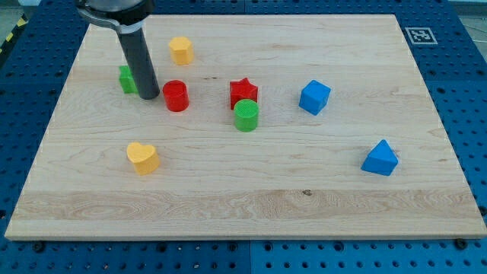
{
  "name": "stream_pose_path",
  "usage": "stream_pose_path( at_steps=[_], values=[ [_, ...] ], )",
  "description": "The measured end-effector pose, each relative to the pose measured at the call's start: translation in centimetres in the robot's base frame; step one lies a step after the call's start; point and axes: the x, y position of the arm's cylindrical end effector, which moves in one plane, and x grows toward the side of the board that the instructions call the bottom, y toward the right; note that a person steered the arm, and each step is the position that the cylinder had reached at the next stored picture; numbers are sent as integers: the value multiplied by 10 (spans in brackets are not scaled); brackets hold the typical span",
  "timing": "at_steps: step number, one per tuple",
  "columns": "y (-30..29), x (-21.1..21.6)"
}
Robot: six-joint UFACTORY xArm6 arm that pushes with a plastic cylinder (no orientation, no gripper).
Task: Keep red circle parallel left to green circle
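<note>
The red circle (176, 95) stands on the wooden board (243, 190), left of centre. The green circle (246, 116) stands to its right and a little lower in the view, touching the front of a red star (243, 92). My tip (150, 97) rests on the board just left of the red circle, close to it, with a small gap. A green block (127, 79) is partly hidden behind the rod, to the tip's upper left.
A yellow block (181, 50) sits near the view's top. A yellow heart (142, 157) lies at lower left. A blue cube (314, 97) sits right of the star, and a blue triangular block (380, 158) at the right.
</note>
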Motion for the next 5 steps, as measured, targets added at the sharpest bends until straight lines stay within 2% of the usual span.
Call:
stream_pose_path(
  at_steps=[2,5],
  values=[
    [25,-11],
    [42,19]
  ],
)
